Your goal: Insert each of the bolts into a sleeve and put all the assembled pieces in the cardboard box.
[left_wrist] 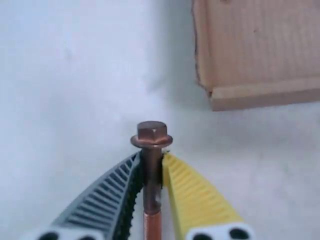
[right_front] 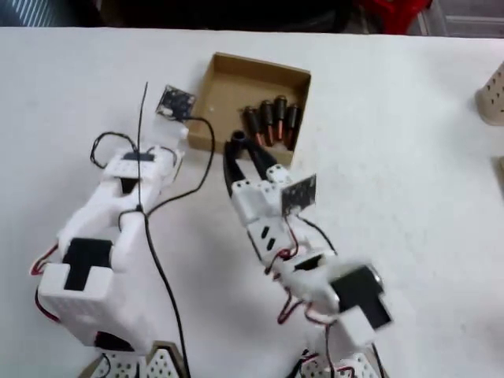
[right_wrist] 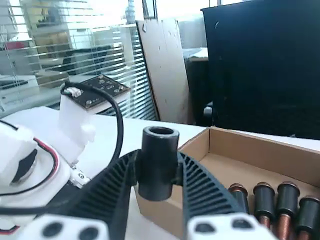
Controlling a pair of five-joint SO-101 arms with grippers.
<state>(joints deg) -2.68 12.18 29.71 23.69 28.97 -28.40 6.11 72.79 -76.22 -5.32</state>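
Note:
My left gripper (left_wrist: 150, 159) is shut on a copper bolt (left_wrist: 151, 135), gripping its shank just under the hex head, a short way from a corner of the cardboard box (left_wrist: 255, 50). The left arm (right_front: 140, 169) lies left of the box (right_front: 236, 79). My right gripper (right_front: 242, 154) is shut on a black sleeve (right_front: 239, 141) at the box's near edge. The sleeve (right_wrist: 159, 162) stands upright between the black fingers (right_wrist: 205, 190) with its open end up. Several assembled pieces (right_front: 272, 122) lie side by side in the box, their copper bolt heads (right_wrist: 272, 192) poking from black sleeves.
A black cable (right_front: 206, 161) loops from the left arm's camera board (right_front: 175, 102) across the table between the arms. A beige perforated object (right_front: 492, 94) stands at the far right edge. Bare white table (right_front: 394, 157) spreads right of the box.

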